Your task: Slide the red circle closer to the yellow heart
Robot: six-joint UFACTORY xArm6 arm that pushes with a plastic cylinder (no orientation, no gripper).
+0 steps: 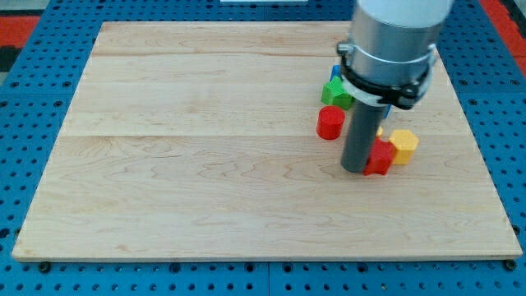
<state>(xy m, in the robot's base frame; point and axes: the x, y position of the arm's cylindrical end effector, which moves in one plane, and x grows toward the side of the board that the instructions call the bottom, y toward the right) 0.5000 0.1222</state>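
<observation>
The red circle is a short red cylinder on the wooden board, right of centre. My tip rests on the board just below and to the right of it, a small gap apart. A second red block touches the rod's right side. A yellow block sits right of that red block; its shape is a hexagon. A sliver of another yellow block shows behind the rod. A green block lies above the red circle.
A blue block peeks out above the green one, mostly hidden by the arm's grey body. The blue pegboard table surrounds the board on all sides.
</observation>
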